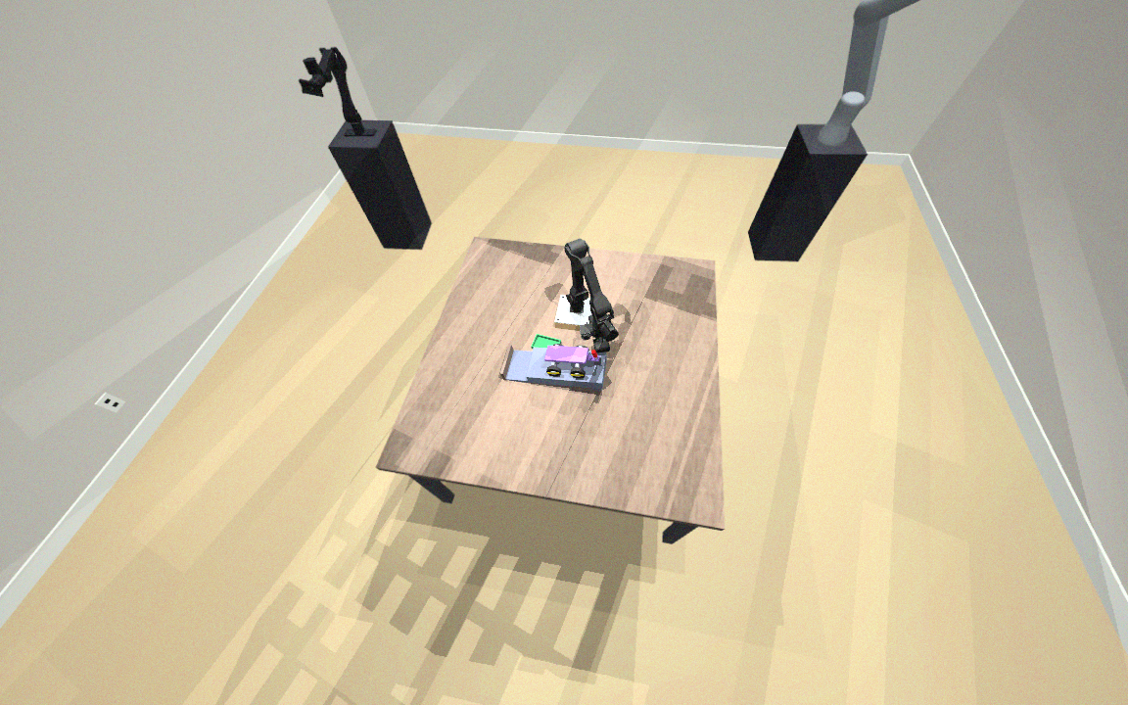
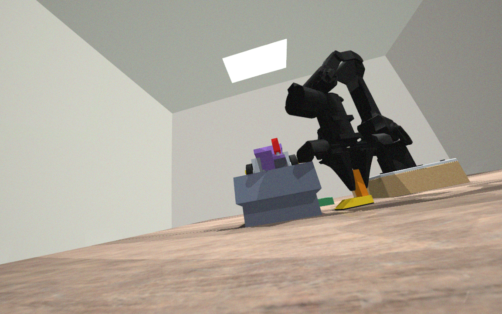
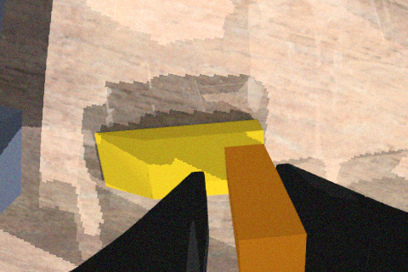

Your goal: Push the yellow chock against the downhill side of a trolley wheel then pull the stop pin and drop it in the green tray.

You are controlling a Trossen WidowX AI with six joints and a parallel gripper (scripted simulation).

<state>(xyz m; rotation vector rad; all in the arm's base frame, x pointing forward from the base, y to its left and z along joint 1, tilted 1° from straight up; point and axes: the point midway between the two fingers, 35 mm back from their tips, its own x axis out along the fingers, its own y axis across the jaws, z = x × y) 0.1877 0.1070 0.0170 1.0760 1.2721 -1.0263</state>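
Observation:
The yellow chock (image 2: 356, 201) (image 3: 170, 153) lies on the table beside the ramp's high end, its orange handle (image 2: 359, 183) (image 3: 263, 210) standing up. My gripper (image 1: 598, 337) (image 2: 358, 186) (image 3: 240, 181) is lowered over it, with the fingers partly closed on either side of the handle. In the wrist view the right finger touches the handle and a narrow gap shows on the left. The purple trolley (image 1: 570, 353) (image 2: 268, 158) stands on the blue-grey ramp (image 1: 520, 368) (image 2: 276, 191). The red-headed stop pin (image 1: 593, 352) (image 2: 275, 145) sits at its uphill end.
The green tray (image 1: 541, 342) (image 2: 326, 201) lies behind the ramp, near the arm's base plate (image 1: 564, 317) (image 2: 416, 177). The ramp's blue side (image 3: 6, 170) shows at the left edge of the wrist view. Two dark pillars with robot arms stand on the floor beyond the table.

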